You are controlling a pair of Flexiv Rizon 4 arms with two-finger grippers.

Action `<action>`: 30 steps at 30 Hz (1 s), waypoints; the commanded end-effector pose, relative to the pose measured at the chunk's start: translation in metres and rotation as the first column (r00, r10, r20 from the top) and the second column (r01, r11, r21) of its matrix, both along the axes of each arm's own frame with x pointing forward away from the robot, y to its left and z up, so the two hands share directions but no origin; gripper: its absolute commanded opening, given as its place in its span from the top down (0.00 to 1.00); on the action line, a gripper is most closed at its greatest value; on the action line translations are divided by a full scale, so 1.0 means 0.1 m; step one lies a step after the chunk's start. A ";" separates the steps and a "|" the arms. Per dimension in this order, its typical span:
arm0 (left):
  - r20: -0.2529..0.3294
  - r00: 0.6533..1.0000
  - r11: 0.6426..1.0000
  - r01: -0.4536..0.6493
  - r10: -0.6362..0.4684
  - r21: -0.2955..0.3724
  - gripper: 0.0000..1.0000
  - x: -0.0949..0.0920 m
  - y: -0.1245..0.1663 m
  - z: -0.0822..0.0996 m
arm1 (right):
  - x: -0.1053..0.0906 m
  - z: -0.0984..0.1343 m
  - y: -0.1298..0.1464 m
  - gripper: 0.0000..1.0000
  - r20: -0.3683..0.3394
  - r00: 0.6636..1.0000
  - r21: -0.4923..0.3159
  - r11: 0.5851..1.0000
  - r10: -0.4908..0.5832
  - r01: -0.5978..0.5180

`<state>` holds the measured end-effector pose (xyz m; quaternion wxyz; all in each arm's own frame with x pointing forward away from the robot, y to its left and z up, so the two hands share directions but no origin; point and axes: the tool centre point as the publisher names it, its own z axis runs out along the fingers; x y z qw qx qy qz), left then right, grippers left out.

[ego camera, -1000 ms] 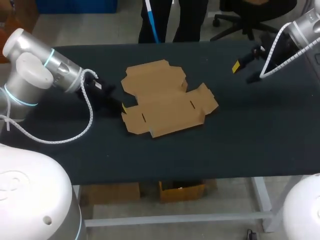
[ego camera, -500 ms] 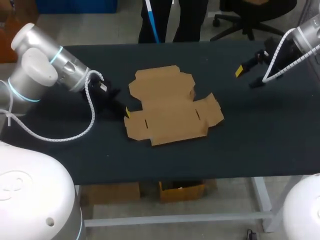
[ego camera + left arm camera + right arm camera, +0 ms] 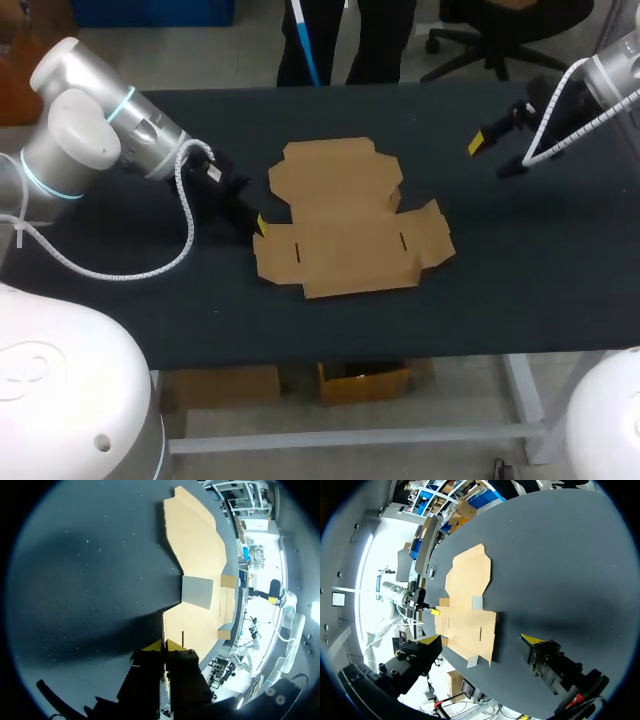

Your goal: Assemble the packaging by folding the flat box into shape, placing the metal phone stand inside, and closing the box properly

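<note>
The flat brown cardboard box [image 3: 345, 225] lies unfolded in the middle of the dark table, and also shows in both wrist views [image 3: 197, 555] [image 3: 470, 585]. My left gripper [image 3: 261, 224] is low at the box's left edge. In the left wrist view it [image 3: 164, 645] is shut, its yellow tips pressed together against that edge. My right gripper [image 3: 492, 155] hangs above the table's far right, well clear of the box. It [image 3: 481, 640] is open wide with nothing between its fingers. No metal phone stand shows in any view.
The black table top [image 3: 520, 280] has bare room in front of the box and to its right. The left arm's white cable [image 3: 150, 270] loops over the table left of the box.
My left gripper has moved right and the box has slid right with it, turning slightly. The right gripper shifted slightly away from the box early on, then kept still.
</note>
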<state>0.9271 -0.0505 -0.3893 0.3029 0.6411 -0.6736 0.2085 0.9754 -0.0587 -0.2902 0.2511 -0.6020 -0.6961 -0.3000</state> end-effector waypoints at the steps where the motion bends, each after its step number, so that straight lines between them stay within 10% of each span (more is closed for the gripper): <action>1: -0.003 1.000 1.000 0.012 -0.012 0.008 1.00 0.00 -0.03 0.01 | 0.00 0.00 0.00 0.00 0.000 1.000 0.002 1.000 -0.001 0.001; 30: 0.006 0.998 0.998 0.057 -0.057 -0.020 1.00 -0.12 -0.03 0.00 | -0.01 0.01 0.00 0.00 0.004 1.000 0.010 1.000 -0.003 0.003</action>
